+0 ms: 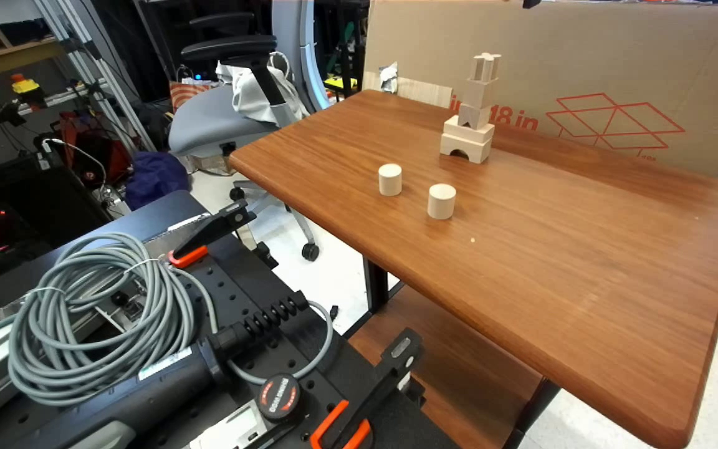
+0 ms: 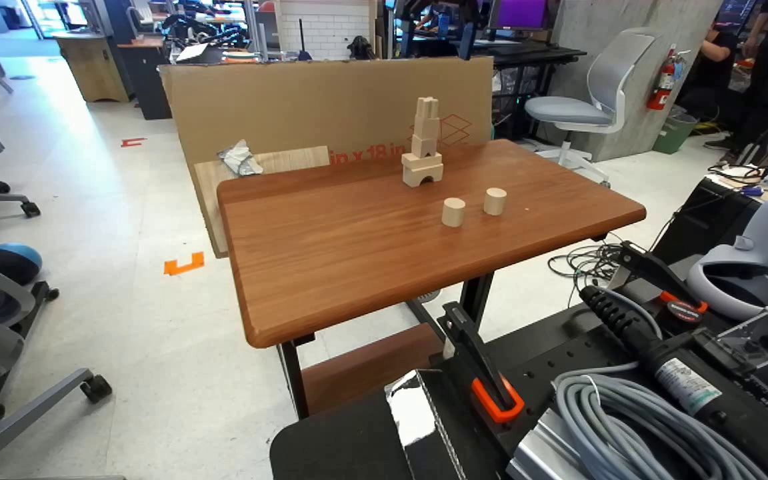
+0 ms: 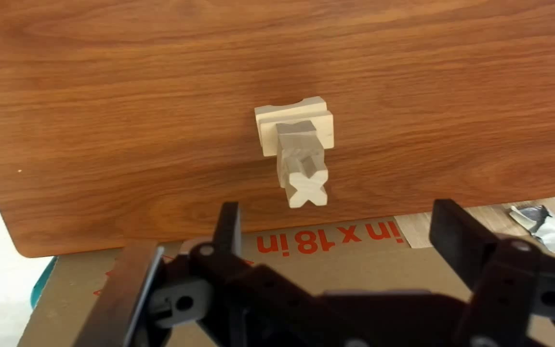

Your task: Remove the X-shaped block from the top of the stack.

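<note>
I saw the X-shaped block (image 3: pixel 309 187) crown the stack (image 2: pixel 424 147), the gripper (image 3: pixel 340 225) (jaws spread wide) hanging higher up

it looks like a lab: a black surface (image 1: pixel 240 280) dotted with holes carries orange-handled clamps (image 2: pixel 481 360) and coiled grey cable (image 1: pixel 172 318), while farther off are a wheeled chair (image 1: pixel 219 125), a purple-lit monitor (image 2: pixel 521 15) and a fire extinguisher (image 2: pixel 662 87) by bare concrete (image 2: pixel 681 27).

In an exterior view, a grey office chair (image 2: pixel 587 113) stands upper right before bare concrete (image 2: pixel 614 17), left of a red fire extinguisher (image 2: pixel 661 90). Light glares off the pale floor (image 2: pixel 117 220) at upper left; a wood-grain worktop (image 2: pixel 331 247) spans the centre.
</note>
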`<state>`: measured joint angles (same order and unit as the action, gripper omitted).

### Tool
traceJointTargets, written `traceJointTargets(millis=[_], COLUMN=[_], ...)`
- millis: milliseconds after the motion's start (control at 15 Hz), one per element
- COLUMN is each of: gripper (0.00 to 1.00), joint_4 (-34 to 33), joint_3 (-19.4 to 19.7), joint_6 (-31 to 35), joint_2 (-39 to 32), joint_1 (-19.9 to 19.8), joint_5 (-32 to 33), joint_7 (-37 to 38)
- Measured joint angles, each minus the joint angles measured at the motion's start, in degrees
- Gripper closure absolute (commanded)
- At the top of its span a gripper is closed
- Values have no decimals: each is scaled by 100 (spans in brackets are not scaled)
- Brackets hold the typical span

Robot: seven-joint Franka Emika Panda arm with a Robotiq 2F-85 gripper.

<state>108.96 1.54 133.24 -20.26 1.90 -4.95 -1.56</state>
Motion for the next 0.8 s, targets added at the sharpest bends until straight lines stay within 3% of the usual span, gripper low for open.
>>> traceJointTargets(millis=[600,667,733,800], gripper=[0,5,28,29], joint_4=[-508,-557,-602,-650], joint_3=[0,0,0,0], joint_6=[-403,-419,-435,-456], joint_2=[-614,-668,-719,-770], joint_1=[-18,-18,-18,-17], joint_5=[8,10,11,23], joint_7=[109,122,137,157])
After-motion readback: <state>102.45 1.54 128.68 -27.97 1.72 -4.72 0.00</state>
